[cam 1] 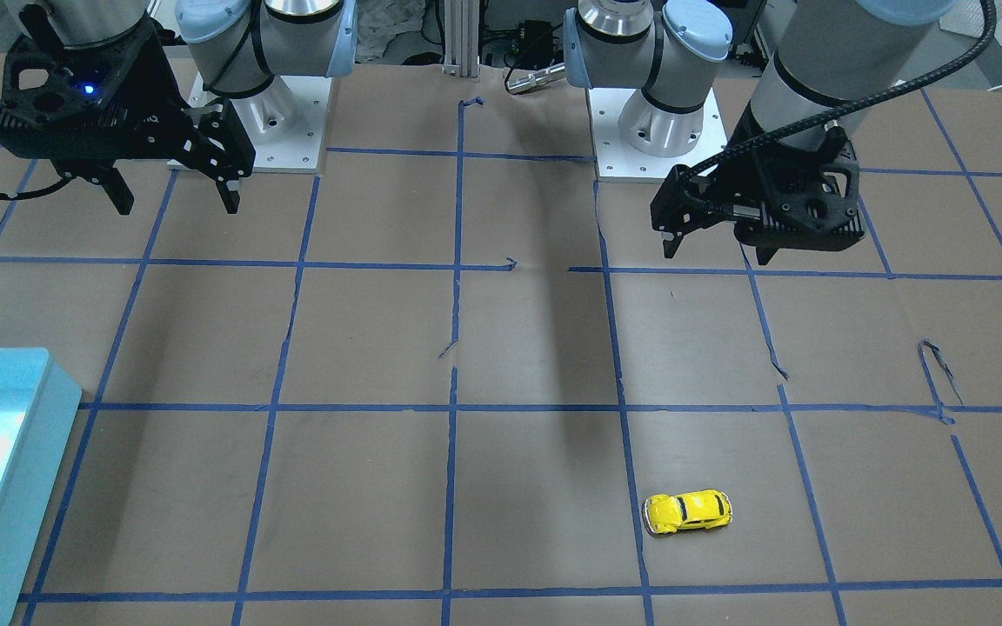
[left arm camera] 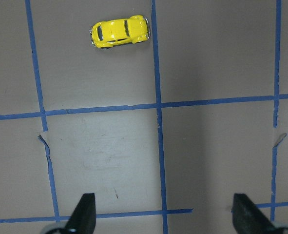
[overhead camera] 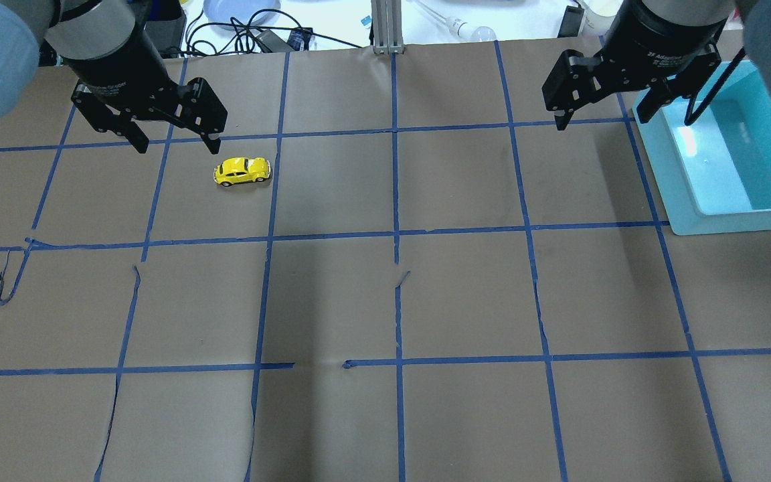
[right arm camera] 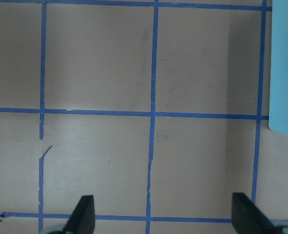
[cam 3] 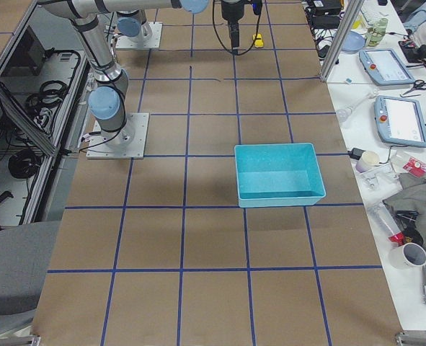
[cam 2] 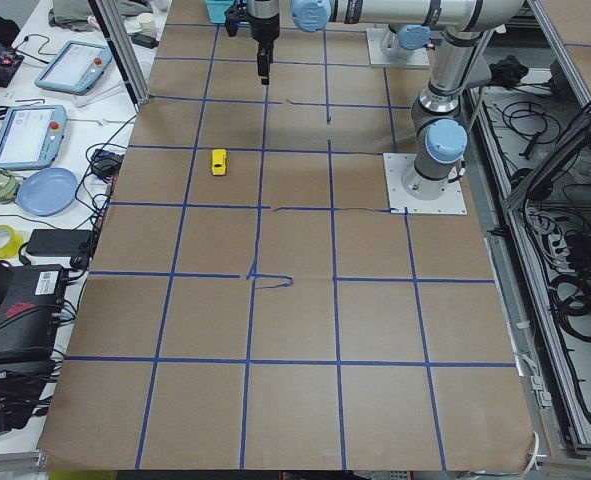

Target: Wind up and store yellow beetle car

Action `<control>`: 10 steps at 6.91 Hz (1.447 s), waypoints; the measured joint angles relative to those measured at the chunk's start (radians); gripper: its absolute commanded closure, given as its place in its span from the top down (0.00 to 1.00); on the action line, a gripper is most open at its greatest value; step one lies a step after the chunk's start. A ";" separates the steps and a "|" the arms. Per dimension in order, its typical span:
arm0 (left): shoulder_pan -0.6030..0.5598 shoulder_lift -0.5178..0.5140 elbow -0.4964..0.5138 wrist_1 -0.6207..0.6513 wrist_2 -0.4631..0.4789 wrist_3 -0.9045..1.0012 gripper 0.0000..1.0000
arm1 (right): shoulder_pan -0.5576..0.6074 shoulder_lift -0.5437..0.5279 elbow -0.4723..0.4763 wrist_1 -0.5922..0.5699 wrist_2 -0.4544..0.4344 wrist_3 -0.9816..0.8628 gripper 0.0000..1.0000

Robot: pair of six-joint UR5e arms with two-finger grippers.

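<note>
Beetle car (overhead camera: 241, 171) on the table (overhead camera: 425, 301), left half, beyond left end effector (overhead camera: 178, 146), bin (overhead camera: 683, 201) at right end

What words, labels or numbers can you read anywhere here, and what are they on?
Nothing reads clearly.
White print on the right wrist: too small to read.
Faint print on the left wrist: blurred.
Car: no text visible.
Bin: no text visible.
Pendants beside the table: screens too small to read.
</note>
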State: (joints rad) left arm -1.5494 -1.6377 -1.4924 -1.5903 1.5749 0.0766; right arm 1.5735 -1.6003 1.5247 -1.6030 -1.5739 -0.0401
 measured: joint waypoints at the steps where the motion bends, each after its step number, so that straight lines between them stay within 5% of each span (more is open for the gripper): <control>1: 0.000 0.001 -0.001 0.000 0.000 -0.001 1.00 | 0.000 0.000 0.000 0.000 0.000 0.000 1.00; 8: 0.002 -0.027 -0.009 0.079 0.009 -0.023 1.00 | 0.000 -0.002 0.000 0.000 0.001 0.001 1.00; 10: 0.007 -0.047 -0.025 0.164 0.018 -0.221 1.00 | 0.000 -0.002 0.000 0.000 0.002 0.001 1.00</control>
State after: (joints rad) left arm -1.5428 -1.6852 -1.5173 -1.4263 1.5934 -0.1442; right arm 1.5733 -1.6018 1.5248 -1.6030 -1.5716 -0.0388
